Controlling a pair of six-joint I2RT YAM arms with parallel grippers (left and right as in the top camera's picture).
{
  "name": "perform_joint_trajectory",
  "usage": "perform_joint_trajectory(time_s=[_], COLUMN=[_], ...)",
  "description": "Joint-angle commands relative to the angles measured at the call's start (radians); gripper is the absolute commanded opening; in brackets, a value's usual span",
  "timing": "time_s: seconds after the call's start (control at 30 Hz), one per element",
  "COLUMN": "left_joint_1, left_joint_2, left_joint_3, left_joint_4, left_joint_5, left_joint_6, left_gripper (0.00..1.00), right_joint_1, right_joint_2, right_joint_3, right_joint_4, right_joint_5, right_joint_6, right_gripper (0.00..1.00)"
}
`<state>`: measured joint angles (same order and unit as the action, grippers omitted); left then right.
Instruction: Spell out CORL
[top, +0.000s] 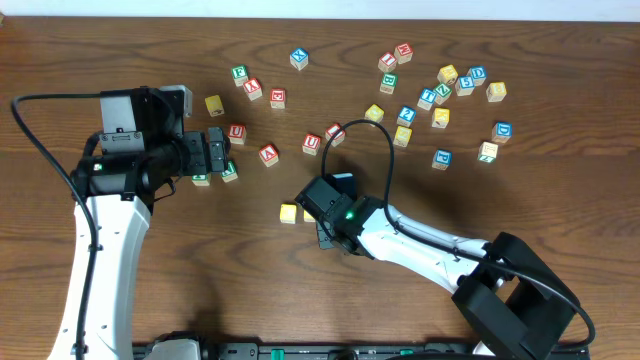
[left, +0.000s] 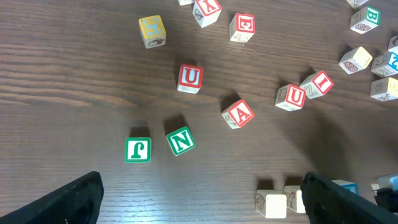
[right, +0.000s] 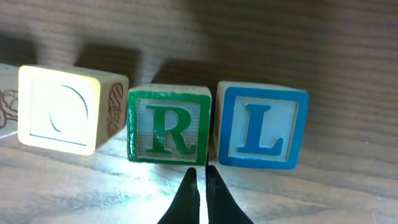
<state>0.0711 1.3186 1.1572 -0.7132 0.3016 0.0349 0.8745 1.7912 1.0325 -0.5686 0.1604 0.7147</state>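
Right gripper (right: 200, 180): its two black pointed fingers are pressing together, clenched on nothing, and are hanging just in front of the gap between the R and L cubes.
R cube (right: 169, 124): a wooden cube with a white face, a green frame and a green R is sitting upright in the row.
L cube (right: 262, 127): a white face with a blue frame and a blue L is standing just beside the R, on its right in the wrist view, nearly touching it.
O cube (right: 59, 118): a pale yellow face, washed out by light, is showing a thin O. Its bare wooden side is carrying a brown drawing.
End cube (top: 289, 212): a yellow cube is closing the row at the O side. I cannot read its letter.
Row place: the four cubes are lying in one line near the middle of the table, partly under the right wrist.
Left gripper (left: 200, 183): its fingers are standing wide apart, released, holding nothing, near the green J cube (left: 137, 150) and N cube (left: 181, 140).
Table (left: 74, 81): dark brown wood with fine streaks is carrying many loose cubes (top: 447, 74).
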Motion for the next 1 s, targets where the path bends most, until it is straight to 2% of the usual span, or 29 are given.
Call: perform_joint_trajectory(time_s=[0.0,0.2,0.4,0.53,0.67,0.8,0.97], left_joint_1=[0.005,0.005,0.005,0.005,0.005,0.005,0.005], left_joint_2=[0.000,0.000,0.000,0.000,0.000,0.000,0.000], left_joint_3=[0.021,0.021,0.021,0.020,0.021,0.020,0.021], left_joint_4=[0.000,0.000,0.000,0.000,0.000,0.000,0.003], left_joint_5=[-0.003,-0.003,-0.003,-0.003,-0.003,-0.003,-0.003], left_joint_6=[0.017,0.016,0.017,0.017,0.017,0.017,0.017], left_gripper=[1.00,1.00,1.00,1.00,1.00,1.00,1.00], right_joint_1=[0.013,0.030,0.023,0.020,0.011,-0.031,-0.111], right_joint_2=[0.006,0.006,-0.018,-0.071,-0.154,-0.200,-0.216], right_joint_3=[-0.004,-0.003,0.035,0.117,0.237,0.276,0.277], right_joint_4=[-0.020,-0.091,-0.163,-0.265,-0.356,-0.322,-0.211], right_joint_5=[-0.048,-0.065,0.003,0.127,0.348,0.429,0.439], right_joint_6=[-0.012,0.041,0.047,0.047,0.047,0.047,0.028], right_gripper=[0.01,0.01,0.01,0.01,0.01,0.01,0.01])
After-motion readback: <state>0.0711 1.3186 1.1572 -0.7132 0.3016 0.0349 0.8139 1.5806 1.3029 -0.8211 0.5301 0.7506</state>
